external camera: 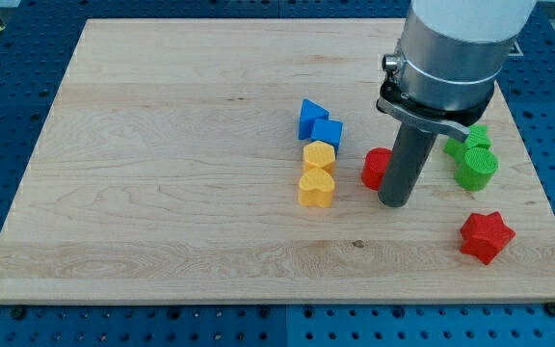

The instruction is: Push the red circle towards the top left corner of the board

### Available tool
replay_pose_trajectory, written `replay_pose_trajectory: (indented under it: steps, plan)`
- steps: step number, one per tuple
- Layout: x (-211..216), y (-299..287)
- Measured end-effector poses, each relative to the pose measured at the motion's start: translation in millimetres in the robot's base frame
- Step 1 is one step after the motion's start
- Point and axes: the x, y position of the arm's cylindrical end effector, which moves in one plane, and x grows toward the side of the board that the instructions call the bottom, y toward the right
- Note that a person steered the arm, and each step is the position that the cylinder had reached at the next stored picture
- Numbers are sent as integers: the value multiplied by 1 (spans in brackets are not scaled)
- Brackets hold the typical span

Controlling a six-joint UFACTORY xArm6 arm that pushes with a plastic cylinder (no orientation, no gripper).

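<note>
The red circle (375, 169) lies right of the board's middle, partly hidden behind the dark rod. My tip (394, 202) rests on the board just right of and slightly below the red circle, touching or nearly touching it. A cluster stands to the circle's left: a blue triangle (310, 117), a blue cube (328, 132), a yellow hexagon (319, 156) and a yellow heart (316, 188).
A red star (486, 236) lies at the lower right. Two green blocks (476, 167) sit at the right, one (469, 141) partly behind the arm. The wooden board (162, 145) lies on a blue perforated table. The arm's grey body covers the upper right.
</note>
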Motion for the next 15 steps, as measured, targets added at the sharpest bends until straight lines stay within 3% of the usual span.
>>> replay_pose_trajectory:
  steps: [1,3,5,6,8,9,10,11,13,14,15]
  plan:
    - [-19,-4]
    - [-151,-31]
    - [-196,-54]
    - [-198,-59]
    - [-163,-52]
    - [-159,-112]
    - [-195,-202]
    - [-202,-211]
    - [-155,-117]
    - [-152,-76]
    - [-175,-76]
